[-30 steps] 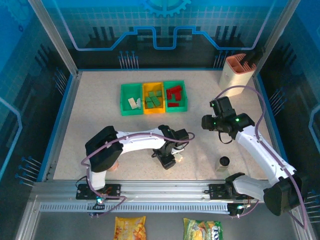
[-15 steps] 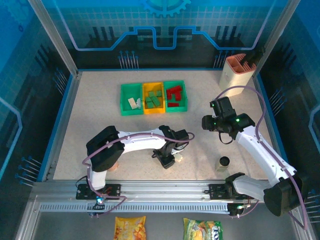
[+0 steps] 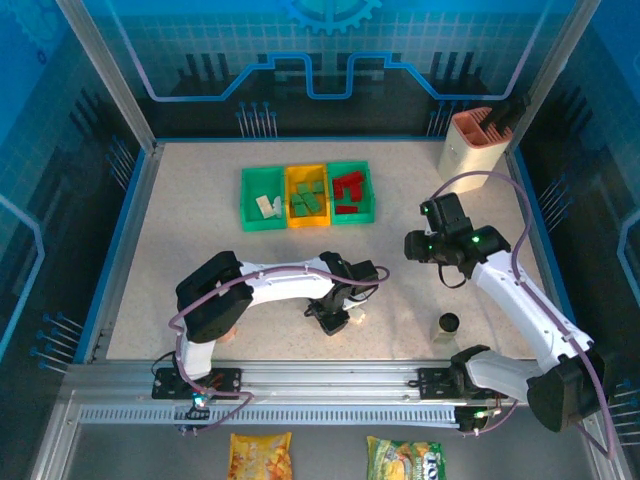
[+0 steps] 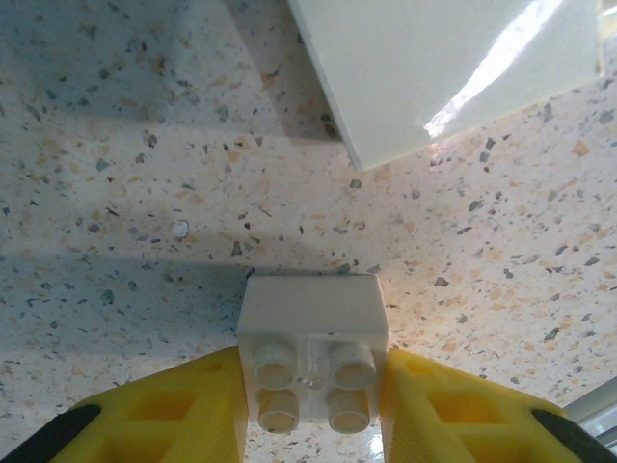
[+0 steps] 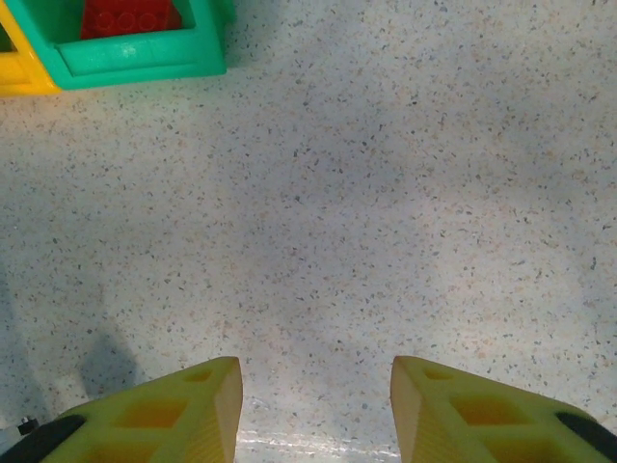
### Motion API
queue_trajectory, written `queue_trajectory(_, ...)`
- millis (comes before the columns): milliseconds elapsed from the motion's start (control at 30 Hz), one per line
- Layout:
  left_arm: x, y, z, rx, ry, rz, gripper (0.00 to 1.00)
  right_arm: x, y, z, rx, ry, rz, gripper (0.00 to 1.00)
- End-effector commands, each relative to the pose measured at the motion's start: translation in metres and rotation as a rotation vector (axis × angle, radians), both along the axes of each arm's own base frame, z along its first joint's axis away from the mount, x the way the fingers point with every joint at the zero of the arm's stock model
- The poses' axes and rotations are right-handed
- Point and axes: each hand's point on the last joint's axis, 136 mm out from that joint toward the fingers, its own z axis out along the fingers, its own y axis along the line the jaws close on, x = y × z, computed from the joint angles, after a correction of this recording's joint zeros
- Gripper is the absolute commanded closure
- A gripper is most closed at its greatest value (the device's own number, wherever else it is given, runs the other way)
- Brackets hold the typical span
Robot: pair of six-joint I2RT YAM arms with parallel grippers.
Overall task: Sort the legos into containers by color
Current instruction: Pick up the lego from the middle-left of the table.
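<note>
A cream lego (image 4: 310, 328) lies studs toward the camera on the speckled table, and my left gripper (image 4: 310, 391) is shut on it, a yellow finger pressed to each side. From above, the left gripper (image 3: 336, 318) is low at the table's front middle. The containers stand in a row at the back: a green bin (image 3: 246, 200) with cream legos, a yellow bin (image 3: 307, 172) with green ones, a green bin (image 3: 368, 192) with red ones. My right gripper (image 5: 315, 386) hangs open over bare table, right of the bins (image 3: 437, 225). The red-filled bin's corner (image 5: 135, 58) is at its upper left.
A small black cup (image 3: 448, 322) stands at the front right, near the right arm. A tall beige-and-salmon holder (image 3: 470, 140) stands in the back right corner. A glossy white surface (image 4: 443, 68) slants just beyond the held brick. Blue rails edge the table.
The left gripper's jaws have closed onto the cream lego. Both arms have stayed almost in place.
</note>
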Motion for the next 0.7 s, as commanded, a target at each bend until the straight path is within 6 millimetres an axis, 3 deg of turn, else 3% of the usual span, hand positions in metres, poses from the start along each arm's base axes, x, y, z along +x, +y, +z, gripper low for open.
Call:
queue_trajectory(0, -0.001, -0.005, 0.001, -0.021, 0.008, 0.02, 0.63, 0.002, 0.001, 0.01, -0.019, -0.02, 0.013, 0.54)
queue_trajectory(300, 0.013, -0.004, 0.013, -0.062, -0.029, 0.092, 0.63, 0.004, 0.001, 0.006, -0.019, -0.024, 0.01, 0.55)
queue_trajectory(433, 0.035, 0.01, 0.028, -0.094, -0.081, 0.192, 0.64, 0.006, 0.003, 0.003, -0.005, -0.026, 0.005, 0.55)
queue_trajectory(667, 0.091, 0.041, 0.06, -0.169, -0.196, 0.434, 0.64, 0.014, 0.01, 0.002, 0.001, -0.026, 0.027, 0.55)
